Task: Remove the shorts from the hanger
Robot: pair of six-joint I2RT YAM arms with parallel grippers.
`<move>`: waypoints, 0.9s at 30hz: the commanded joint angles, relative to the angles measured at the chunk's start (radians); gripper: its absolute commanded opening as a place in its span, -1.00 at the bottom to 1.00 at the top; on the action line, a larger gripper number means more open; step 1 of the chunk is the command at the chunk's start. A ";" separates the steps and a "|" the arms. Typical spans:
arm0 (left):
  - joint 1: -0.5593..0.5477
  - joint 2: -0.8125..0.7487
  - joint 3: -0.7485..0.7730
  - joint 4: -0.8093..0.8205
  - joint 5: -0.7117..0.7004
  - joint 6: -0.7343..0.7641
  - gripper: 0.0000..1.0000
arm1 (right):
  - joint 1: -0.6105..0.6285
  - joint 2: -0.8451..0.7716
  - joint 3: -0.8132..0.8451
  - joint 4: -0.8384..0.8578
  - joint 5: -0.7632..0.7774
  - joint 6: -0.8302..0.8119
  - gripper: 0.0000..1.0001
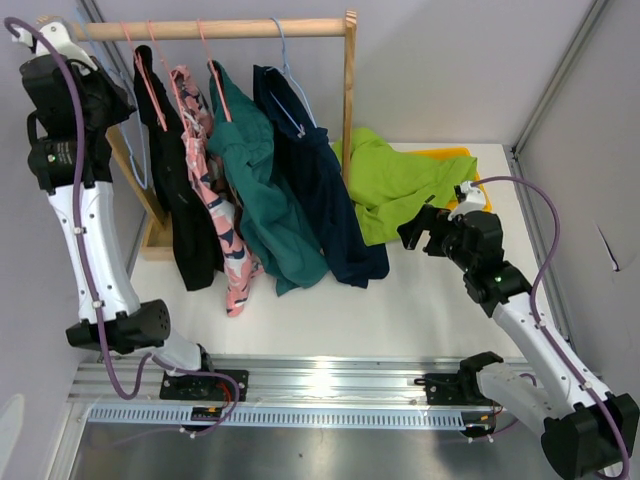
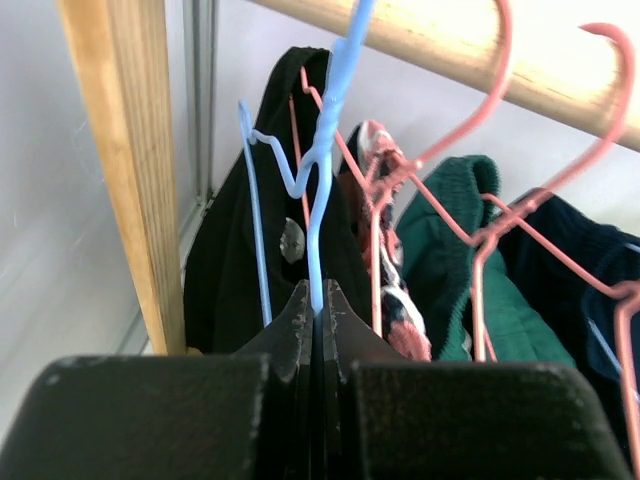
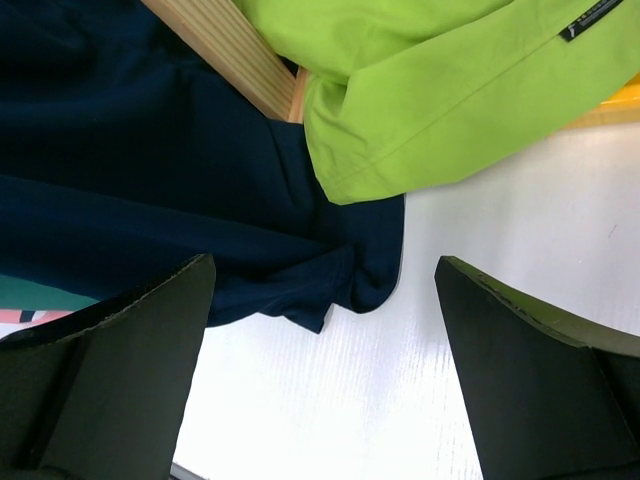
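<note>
My left gripper [image 1: 112, 100] is raised at the left end of the wooden rod [image 1: 210, 29]. In the left wrist view it [image 2: 320, 295] is shut on the wire of a light blue hanger [image 2: 322, 190], which hooks over the rod [image 2: 470, 45] and shows no garment on it. Lime green shorts [image 1: 400, 185] lie loose at the right of the rack, partly on a yellow tray [image 1: 452, 153]. My right gripper [image 1: 415, 232] is open and empty, well above the table next to the green shorts [image 3: 450, 90] and the navy garment's hem [image 3: 150, 200].
Black [image 1: 185, 200], pink patterned [image 1: 225, 240], teal [image 1: 270, 200] and navy [image 1: 325, 190] garments hang on pink and blue hangers from the rack. A wooden upright [image 1: 348, 90] stands at its right end. Grey walls stand to the left, the right and behind.
</note>
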 commanded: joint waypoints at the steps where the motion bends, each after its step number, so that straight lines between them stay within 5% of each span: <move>1: -0.021 0.043 0.063 0.004 -0.081 0.047 -1.00 | 0.003 0.012 -0.005 0.061 -0.024 -0.012 0.99; 14: -0.020 0.040 0.009 -0.075 -0.250 0.056 -0.88 | 0.005 -0.024 -0.005 0.035 -0.021 -0.012 0.99; 17: -0.020 0.006 -0.044 -0.063 -0.258 0.048 -0.43 | 0.005 -0.043 -0.003 0.021 -0.021 -0.007 0.99; 19: -0.020 -0.033 -0.089 -0.060 -0.247 0.042 0.12 | 0.008 -0.052 -0.002 0.005 -0.019 -0.001 0.99; 21: -0.020 -0.079 -0.109 -0.054 -0.236 0.039 0.30 | 0.008 -0.071 -0.002 -0.006 -0.018 0.004 0.99; 22: -0.020 -0.095 -0.132 -0.051 -0.230 0.039 0.72 | 0.013 -0.078 -0.002 -0.018 -0.015 0.005 0.99; 27: -0.020 -0.205 -0.196 -0.029 -0.186 0.016 0.73 | 0.019 -0.126 0.006 -0.066 -0.004 0.005 0.99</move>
